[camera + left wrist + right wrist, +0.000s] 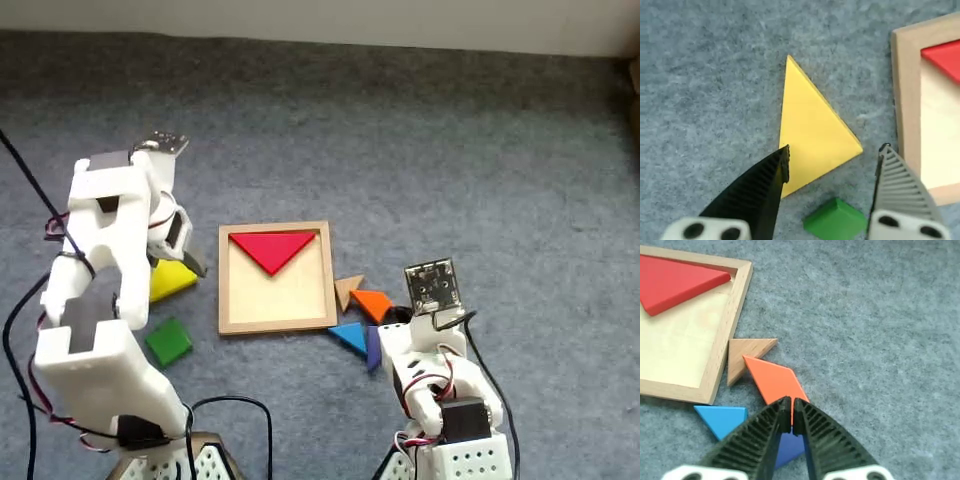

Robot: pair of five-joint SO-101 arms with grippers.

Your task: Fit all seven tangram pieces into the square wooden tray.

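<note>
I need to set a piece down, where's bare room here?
Bare carpet lies beyond the wooden tray's far rim and off to the right. The tray floor beside the red triangle is free. Crowded: between tray and right claw, where orange piece, wooden triangle and blue triangle cluster.

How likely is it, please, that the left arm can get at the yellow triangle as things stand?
Probably yes: its jaws stand open just above the yellow triangle, which lies flat on the carpet with nothing covering it.

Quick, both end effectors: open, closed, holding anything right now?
Left end effector: open, empty, over the yellow triangle.
Right end effector: closed, nothing between its fingers, at the orange piece.
</note>
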